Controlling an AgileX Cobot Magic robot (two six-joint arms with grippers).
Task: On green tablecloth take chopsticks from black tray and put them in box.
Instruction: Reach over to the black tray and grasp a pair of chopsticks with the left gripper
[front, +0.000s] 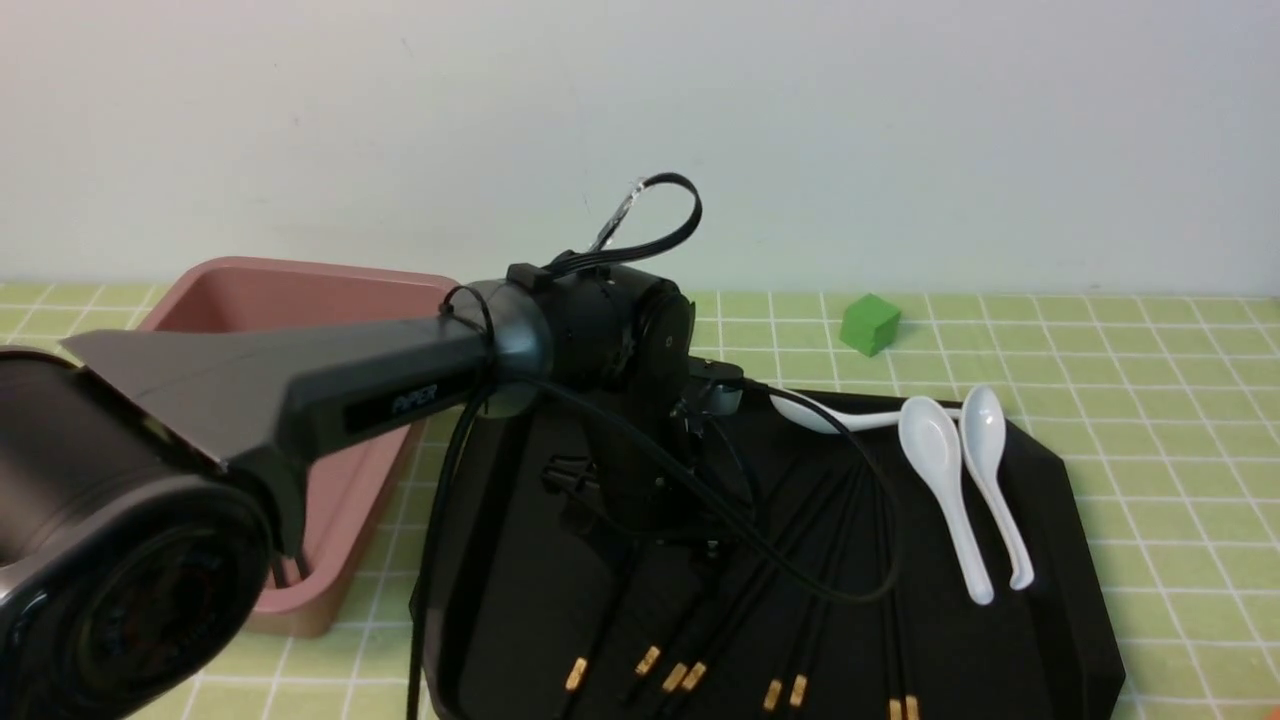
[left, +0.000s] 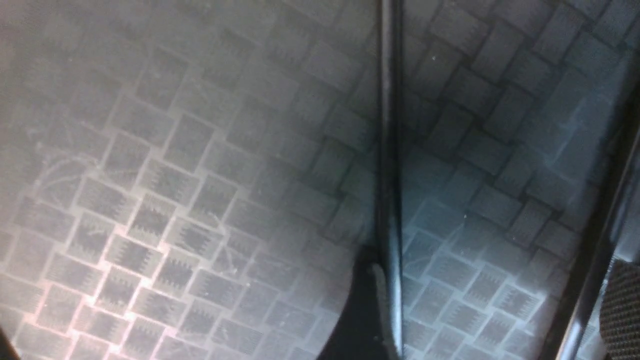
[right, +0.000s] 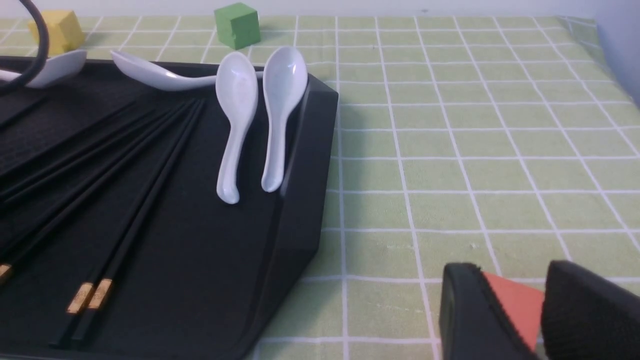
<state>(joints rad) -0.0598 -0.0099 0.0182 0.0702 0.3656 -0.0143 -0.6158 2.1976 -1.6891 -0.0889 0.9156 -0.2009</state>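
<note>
Several black chopsticks (front: 800, 560) with golden bands fan out on the black tray (front: 1060, 600), which lies on the green tablecloth (front: 1180, 400). They also show in the right wrist view (right: 125, 200). The pink box (front: 250, 290) stands left of the tray, partly hidden by my left arm. My left gripper (front: 690, 540) is low over the tray's middle. In the left wrist view it is open (left: 490, 320) close above the woven tray floor, with one chopstick (left: 389, 175) just inside one finger and another (left: 600, 225) beside the other pad (left: 622, 310). My right gripper (right: 515, 310) is over the cloth right of the tray, fingers apart.
White spoons (front: 950, 480) lie at the tray's right side, also in the right wrist view (right: 235, 125). A green cube (front: 870, 323) sits behind the tray and a yellow cube (right: 55, 30) is further off. An orange-red block (right: 515, 300) shows between my right fingers.
</note>
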